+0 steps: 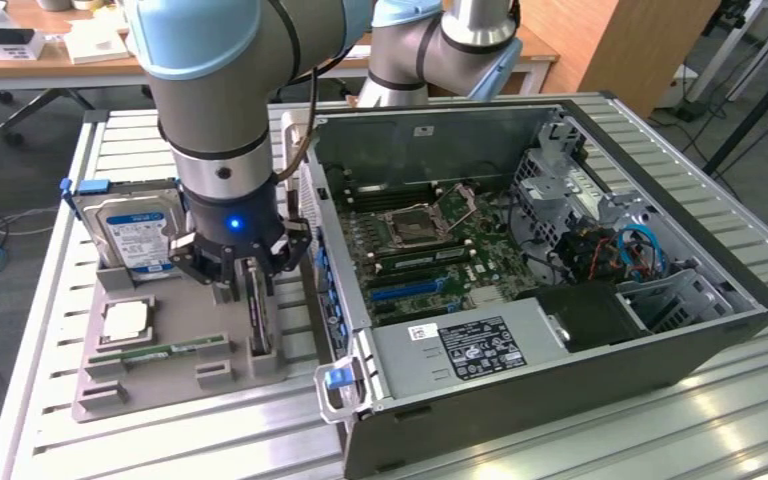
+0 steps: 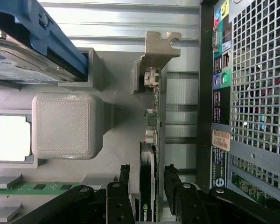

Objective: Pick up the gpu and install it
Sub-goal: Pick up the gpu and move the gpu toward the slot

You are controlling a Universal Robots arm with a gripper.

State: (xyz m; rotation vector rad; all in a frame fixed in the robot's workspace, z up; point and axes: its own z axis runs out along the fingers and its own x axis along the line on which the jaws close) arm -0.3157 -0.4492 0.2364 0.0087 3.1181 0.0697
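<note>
slatted aluminium table (image 1: 704, 425) carries a grey printed holder (image 1: 157, 385) and an open metal computer case (image 1: 558, 385). the gpu (image 2: 153, 130) stands on its edge in a slot of the holder, just beside the case: thin, flat, dark face, green board edge, silvery bracket at one end. the gripper (image 2: 147, 186) is down over it with jaws wide, one black finger on each side, holding nothing. i judge that an off-centre closing could tilt the thin card or jam it in the slot, and its smooth faces may slip.

The gpu (image 2: 151, 135) runs off the wrist view's edge between the fingers of the end effector (image 2: 147, 171); the hard drive (image 2: 18, 56) is cropped too.
</note>
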